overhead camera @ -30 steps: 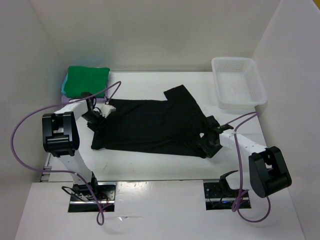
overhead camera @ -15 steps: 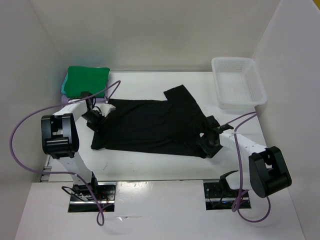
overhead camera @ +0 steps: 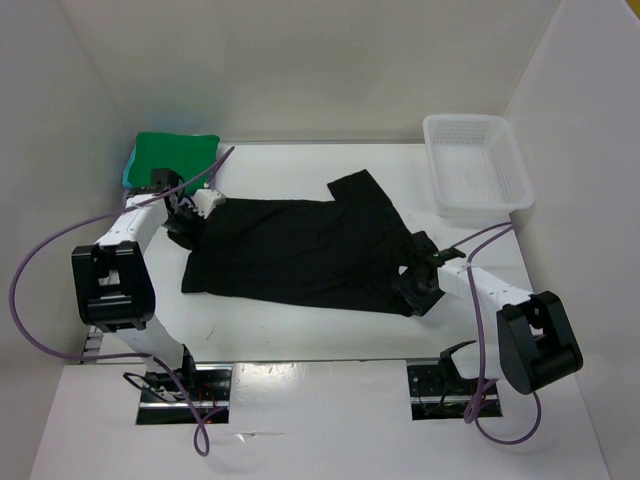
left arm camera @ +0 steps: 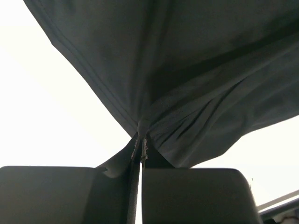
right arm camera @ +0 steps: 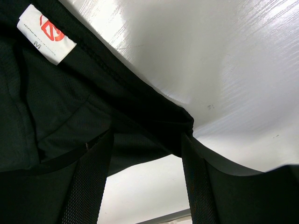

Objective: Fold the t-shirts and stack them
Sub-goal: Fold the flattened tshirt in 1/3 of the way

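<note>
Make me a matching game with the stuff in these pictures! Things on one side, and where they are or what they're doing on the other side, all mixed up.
Things:
1. black t-shirt
2. green t-shirt
3. white bin
4. left gripper

Places or states:
A. in the far right corner
B. pinched shut on the edge of a shirt
C. spread out in the middle
D. on top of a pile in the far left corner

Pairs: 1-C, 2-D, 3-A, 4-B
</note>
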